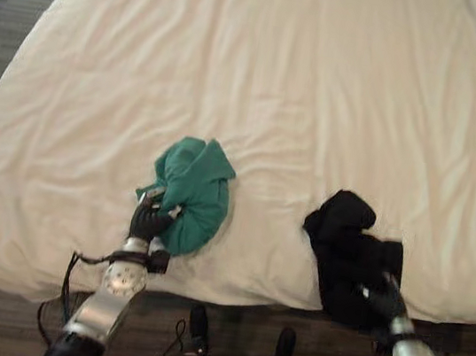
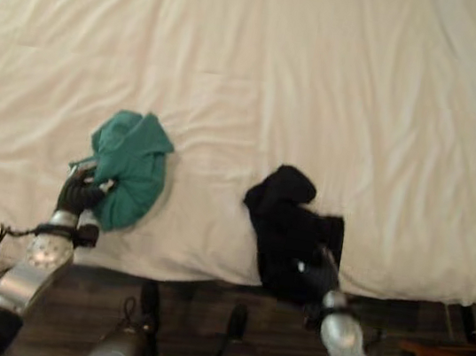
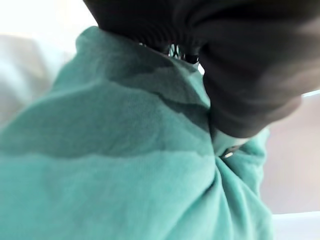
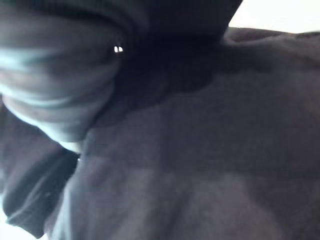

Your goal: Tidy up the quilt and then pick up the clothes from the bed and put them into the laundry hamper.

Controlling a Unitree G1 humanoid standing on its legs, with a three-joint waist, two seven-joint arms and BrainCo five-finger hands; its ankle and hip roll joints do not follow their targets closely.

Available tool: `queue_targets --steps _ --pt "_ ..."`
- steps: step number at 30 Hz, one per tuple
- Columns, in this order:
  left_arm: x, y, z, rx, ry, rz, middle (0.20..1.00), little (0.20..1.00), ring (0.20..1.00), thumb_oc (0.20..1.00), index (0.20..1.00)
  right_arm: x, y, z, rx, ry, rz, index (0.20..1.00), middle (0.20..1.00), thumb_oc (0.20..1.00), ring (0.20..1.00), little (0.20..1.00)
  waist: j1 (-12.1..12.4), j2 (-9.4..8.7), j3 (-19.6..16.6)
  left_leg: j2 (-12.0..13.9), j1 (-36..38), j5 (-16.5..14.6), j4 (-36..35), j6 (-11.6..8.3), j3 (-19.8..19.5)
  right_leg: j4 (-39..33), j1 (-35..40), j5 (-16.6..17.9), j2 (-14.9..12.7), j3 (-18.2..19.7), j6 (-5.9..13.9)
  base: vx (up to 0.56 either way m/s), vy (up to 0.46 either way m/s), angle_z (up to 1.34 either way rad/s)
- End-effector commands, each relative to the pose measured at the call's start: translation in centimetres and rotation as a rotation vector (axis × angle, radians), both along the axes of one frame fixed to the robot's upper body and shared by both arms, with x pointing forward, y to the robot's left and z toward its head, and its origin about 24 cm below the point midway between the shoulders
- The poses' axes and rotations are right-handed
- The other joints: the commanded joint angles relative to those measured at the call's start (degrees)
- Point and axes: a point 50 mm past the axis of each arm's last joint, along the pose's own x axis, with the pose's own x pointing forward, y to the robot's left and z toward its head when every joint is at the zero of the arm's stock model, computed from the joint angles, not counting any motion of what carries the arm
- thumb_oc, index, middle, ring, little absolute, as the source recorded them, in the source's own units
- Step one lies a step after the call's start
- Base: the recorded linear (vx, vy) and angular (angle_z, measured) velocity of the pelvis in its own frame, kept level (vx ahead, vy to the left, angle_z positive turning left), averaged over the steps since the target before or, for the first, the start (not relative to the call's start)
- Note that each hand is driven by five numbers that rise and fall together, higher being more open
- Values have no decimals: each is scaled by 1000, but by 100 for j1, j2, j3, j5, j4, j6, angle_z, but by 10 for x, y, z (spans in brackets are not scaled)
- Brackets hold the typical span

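While each hand's grip stays hidden: left hand at green garment, right hand at black garment, white quilt beneath.

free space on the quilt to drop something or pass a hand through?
The quilt is bare beyond both garments, up to the far edge and out to both sides. A bare strip also runs between the green garment and the black garment. The near edge is crowded: the left hand is on the green one, the right hand on the black one.
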Motion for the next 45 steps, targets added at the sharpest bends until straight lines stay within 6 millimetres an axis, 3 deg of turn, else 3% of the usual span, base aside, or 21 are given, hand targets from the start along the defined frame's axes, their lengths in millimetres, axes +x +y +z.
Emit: queue_targets --steps 1,6,7,8,10,12,13,16,18,20,21,22,25,27,28,31,32,35,41,42,45 --pt "3 6 18 10 -104 -6 200 200 200 200 200 6 1 9 86 -68 35 200 200 200 200 200 -247 50 -281 6 355 -578 -13 -148 34 660 -570 -567 649 1641 170 14 67 26" --pt "-11 13 4 -28 -55 45 200 200 200 200 200 6 14 12 169 -106 45 200 200 200 200 200 -139 112 -397 -112 405 -578 -13 -90 -312 347 -277 -617 799 1706 -49 52 -34 50" --pt "-20 12 -10 -88 -10 86 200 200 200 200 200 17 23 19 185 -149 63 200 200 200 200 200 99 124 -459 -132 369 -570 -13 -92 -404 -15 -81 -580 703 1435 -42 44 -33 48" --pt "-20 12 -10 -88 -10 87 200 200 200 200 200 18 23 19 185 -150 63 200 200 200 200 200 71 123 -449 -138 377 -570 -13 -90 -429 -49 -46 -569 696 1408 -40 -2 -49 18" --pt "-18 7 -16 -177 -8 143 200 200 200 200 200 33 22 29 96 -216 28 200 200 200 200 200 482 189 -367 -168 22 -358 -13 -237 -685 -312 25 -618 520 647 45 -131 20 40" --pt "-17 5 -19 -196 -1 153 200 200 200 200 200 36 19 32 55 -234 10 200 200 200 200 200 513 232 -378 -149 -159 -289 -13 -235 -574 -312 -33 -635 428 317 76 -130 110 197" --pt "-38 29 -30 -270 20 215 200 200 200 200 200 40 6 41 -14 -284 -37 200 200 200 200 200 618 341 -322 91 -187 -343 -13 -184 471 -312 32 -642 160 -476 163 -45 240 233" --pt "-31 21 -28 -280 14 189 200 200 200 200 200 50 6 49 -34 -317 -43 200 200 200 200 200 539 382 -430 519 159 -416 59 -268 2144 -312 276 -558 -132 -1361 200 -29 262 235" --pt "-36 18 -35 -260 59 160 200 200 200 200 200 47 4 44 -38 -292 -57 200 200 200 200 200 608 377 -509 733 354 -285 209 -373 2393 -280 555 -500 -259 -1952 133 81 265 232" --pt "-43 18 -41 -245 105 142 200 200 200 200 200 36 2 34 -26 -244 -81 200 200 200 200 200 649 396 -599 782 453 -255 225 -436 2183 -224 806 -483 -345 -2363 163 121 247 218" --pt "-46 16 -44 -235 125 130 200 200 200 200 200 32 3 28 -14 -216 -96 200 200 200 200 200 705 422 -654 706 497 -316 141 -399 2027 -107 862 -506 -393 -2430 191 195 396 263" --pt "-46 12 -47 -197 155 100 200 200 200 200 200 29 2 27 -27 -212 -112 200 200 200 200 200 782 380 -661 394 536 -472 39 -198 1695 727 859 -201 -818 -2738 406 193 414 204" --pt "-47 11 -50 -155 172 103 200 200 200 200 200 30 6 26 -26 -209 -112 200 200 200 200 200 724 444 -548 58 602 -751 -13 63 1296 1918 533 250 -1325 -2499 628 165 430 193" --pt "-46 10 -49 -144 170 105 200 200 200 200 200 29 7 26 -24 -208 -112 200 200 200 200 200 707 482 -498 -18 614 -837 -13 148 1162 2345 289 189 -1355 -2126 623 111 228 133" --pt "-34 -5 -47 -120 148 57 200 200 200 200 200 31 9 27 5 -219 -132 200 200 200 200 200 426 606 -289 -106 598 -608 -13 100 421 2309 -615 -518 -161 -260 331 101 116 134" --pt "-28 -10 -48 -91 149 32 200 200 200 200 200 30 6 25 13 -220 -166 200 200 200 200 200 335 652 -224 -159 540 -651 -13 96 160 1837 -624 -777 71 -10 187 131 -7 243" --pt "-24 -14 -49 -89 158 18 200 200 200 200 200 28 6 21 41 -205 -185 200 200 200 200 200 216 595 -268 -272 564 -641 -13 79 -113 1193 -682 -729 407 508 160 120 -74 210" --pt "-21 -16 -50 -101 156 20 200 200 200 200 200 31 6 18 30 -188 -176 200 200 200 200 200 176 533 -291 -369 586 -693 -13 95 -279 657 -622 -514 487 825 165 118 -83 158" --pt "-31 -21 -61 -130 205 31 200 200 200 200 200 28 11 11 25 -143 -113 200 200 200 200 200 301 419 -529 -422 944 -904 -13 101 -212 -99 16 -358 448 806 72 127 -89 29" --pt "-14 -87 -131 -280 577 -24 200 200 200 200 200 -58 -27 -107 33 527 -393 200 200 200 200 200 571 496 -560 -228 1298 -866 0 -104 307 -153 738 -769 501 -433 22 92 -71 -19" --pt "-12 -92 -125 -239 547 -79 200 200 200 200 200 -49 -24 -103 22 494 -361 200 200 200 200 200 561 518 -527 -190 1285 -819 -13 -145 231 -33 676 -839 517 -481 -19 18 -86 9"
